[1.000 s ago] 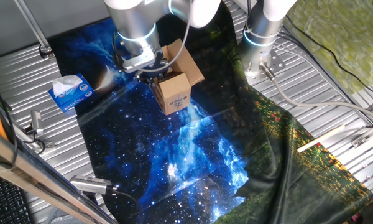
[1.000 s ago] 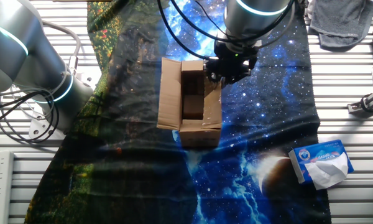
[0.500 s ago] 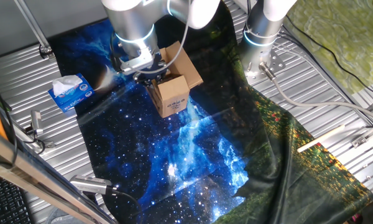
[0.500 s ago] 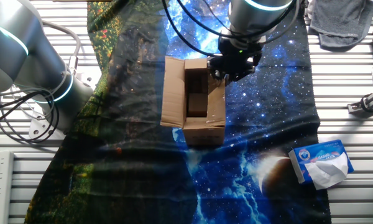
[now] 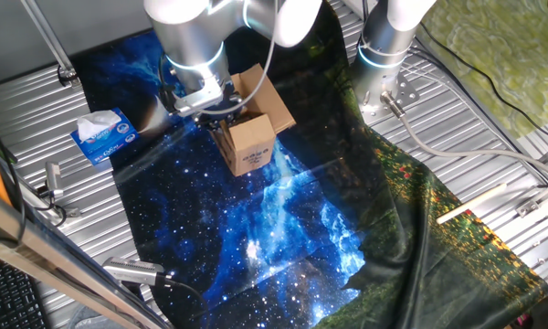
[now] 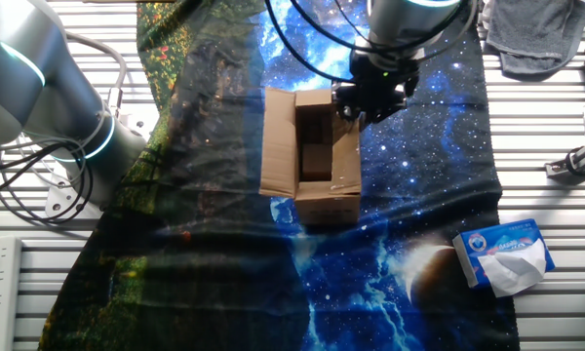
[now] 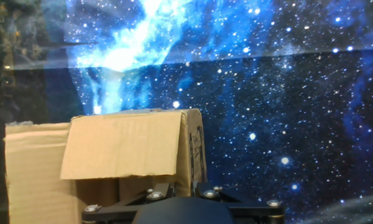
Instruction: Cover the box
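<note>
Cardboard box: light, flaps stiff but hinged; push at flap edge. Gripper over rim, jaw state unclear.

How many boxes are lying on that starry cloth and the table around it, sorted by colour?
Brown cardboard box, flaps open, under the hand: 1
Blue and white tissue box: 1
Total: 2 boxes

Matt brown corrugated cardboard box – rough-edged flaps – on a smooth printed galaxy cloth; beneath, a ribbed bare-metal worktop.
</note>
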Available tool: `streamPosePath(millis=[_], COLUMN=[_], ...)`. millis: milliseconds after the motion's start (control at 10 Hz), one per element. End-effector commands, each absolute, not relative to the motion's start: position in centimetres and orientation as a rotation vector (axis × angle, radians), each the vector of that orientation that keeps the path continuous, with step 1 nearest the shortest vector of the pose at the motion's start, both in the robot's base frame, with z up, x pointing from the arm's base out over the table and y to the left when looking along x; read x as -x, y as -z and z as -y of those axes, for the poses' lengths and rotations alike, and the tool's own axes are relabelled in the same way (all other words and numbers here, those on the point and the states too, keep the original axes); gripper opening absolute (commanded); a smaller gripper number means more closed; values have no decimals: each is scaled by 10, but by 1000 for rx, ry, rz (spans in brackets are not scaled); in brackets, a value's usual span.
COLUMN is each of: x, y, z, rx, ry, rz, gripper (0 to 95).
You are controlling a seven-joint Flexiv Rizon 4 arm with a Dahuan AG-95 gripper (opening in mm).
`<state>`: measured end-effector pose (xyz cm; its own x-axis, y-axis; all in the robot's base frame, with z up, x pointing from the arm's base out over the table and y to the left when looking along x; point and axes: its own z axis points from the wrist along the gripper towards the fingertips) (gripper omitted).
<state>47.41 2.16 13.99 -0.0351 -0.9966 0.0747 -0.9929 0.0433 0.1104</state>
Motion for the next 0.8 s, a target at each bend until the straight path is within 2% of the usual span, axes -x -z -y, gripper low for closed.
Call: streamPosePath(millis=[100, 800], x=[-477, -479], y=[-140, -137], z=[-24, -26], rx=[-2087, -2098], ry=[34, 8], rz=[2167, 2164], gripper=[0, 0])
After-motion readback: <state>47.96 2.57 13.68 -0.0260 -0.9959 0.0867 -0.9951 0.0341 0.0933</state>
